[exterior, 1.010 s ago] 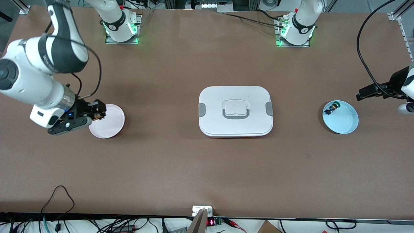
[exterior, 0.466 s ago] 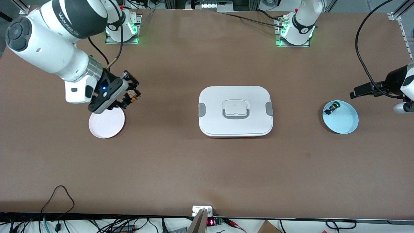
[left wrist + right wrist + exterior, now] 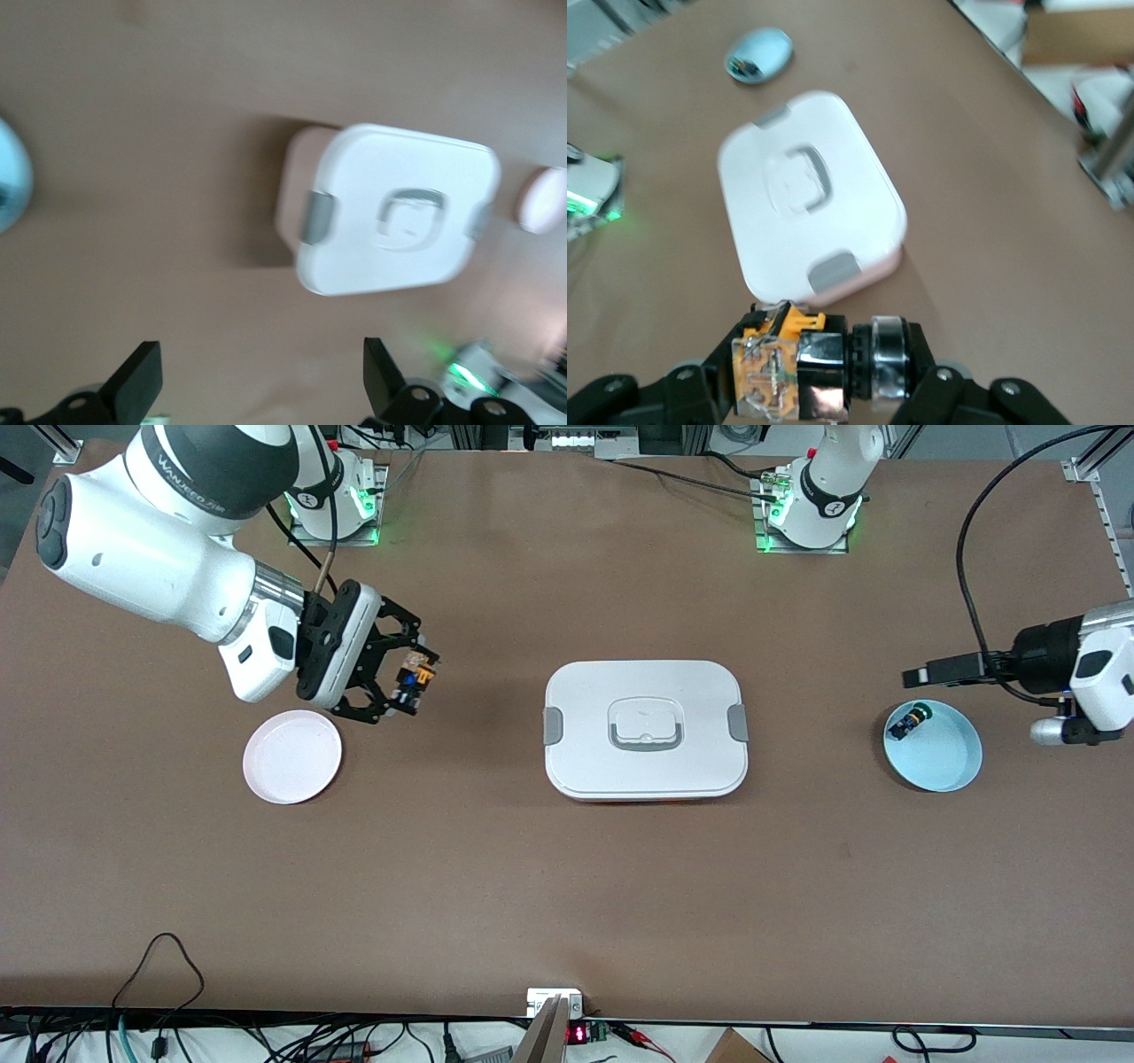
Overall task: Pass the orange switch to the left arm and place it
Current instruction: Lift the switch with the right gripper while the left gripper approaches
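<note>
Right gripper (image 3: 415,677) is clamped on the orange switch (image 3: 410,672), up in the air between the pink plate (image 3: 292,756) and the box (image 3: 645,729). Left gripper (image 3: 917,677) hangs wide open and empty above the blue plate (image 3: 943,757), on the box's left-arm side.

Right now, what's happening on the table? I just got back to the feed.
The right gripper is shut on the orange switch and holds it in the air over the table between the pink plate and the box. The left gripper is open and hangs above the table beside the blue plate, which holds a blue-black switch. The box sits closed in the middle of the table, between the two arms. No handover has happened yet.
</note>
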Available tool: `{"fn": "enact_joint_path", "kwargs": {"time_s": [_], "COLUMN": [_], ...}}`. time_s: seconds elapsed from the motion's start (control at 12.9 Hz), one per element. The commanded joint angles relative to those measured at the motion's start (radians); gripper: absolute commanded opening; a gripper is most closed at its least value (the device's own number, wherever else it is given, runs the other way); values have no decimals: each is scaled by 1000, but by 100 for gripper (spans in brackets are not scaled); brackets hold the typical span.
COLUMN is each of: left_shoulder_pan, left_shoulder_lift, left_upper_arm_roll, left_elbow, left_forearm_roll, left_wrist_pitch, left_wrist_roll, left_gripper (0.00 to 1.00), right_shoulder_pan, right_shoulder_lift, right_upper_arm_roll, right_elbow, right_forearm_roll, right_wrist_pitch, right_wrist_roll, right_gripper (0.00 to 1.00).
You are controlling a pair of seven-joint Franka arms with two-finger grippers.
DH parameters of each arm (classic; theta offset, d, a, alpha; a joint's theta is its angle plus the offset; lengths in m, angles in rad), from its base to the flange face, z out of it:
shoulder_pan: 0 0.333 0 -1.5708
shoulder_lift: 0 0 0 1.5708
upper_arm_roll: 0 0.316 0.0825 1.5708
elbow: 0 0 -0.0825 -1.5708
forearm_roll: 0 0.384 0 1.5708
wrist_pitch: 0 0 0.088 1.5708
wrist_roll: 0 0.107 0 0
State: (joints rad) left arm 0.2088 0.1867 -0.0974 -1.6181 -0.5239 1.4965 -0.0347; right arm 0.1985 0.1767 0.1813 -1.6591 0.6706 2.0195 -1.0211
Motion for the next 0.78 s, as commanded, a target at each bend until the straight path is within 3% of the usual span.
{"fn": "enact_joint_path", "kwargs": {"time_s": [0.0, 0.31, 0.47, 0.7], "left_shoulder_pan": [1, -57, -98, -182], "left_shoulder_lift": [7, 20, 19, 7], "left_upper_arm_roll": [1, -16, -69, -162], "left_elbow": [-67, -201, -204, -204], "left_forearm_roll": [-192, -647, -790, -916], "left_wrist_pitch": [-7, 42, 124, 333], "left_wrist_roll": [-13, -123, -210, -206], "left_gripper": [100, 100, 100, 100], "right_shoulder_pan": [1, -2, 1, 30], "right_shoulder_lift": [20, 49, 64, 118], "right_upper_arm_roll": [1, -2, -3, -2], "right_elbow": [-8, -21, -53, -64], "right_forearm_roll": [216, 505, 692, 861], "right_wrist_pitch": [15, 4, 2, -10], "right_wrist_roll": [-208, -399, -535, -687], "right_gripper": [18, 18, 18, 18]}}
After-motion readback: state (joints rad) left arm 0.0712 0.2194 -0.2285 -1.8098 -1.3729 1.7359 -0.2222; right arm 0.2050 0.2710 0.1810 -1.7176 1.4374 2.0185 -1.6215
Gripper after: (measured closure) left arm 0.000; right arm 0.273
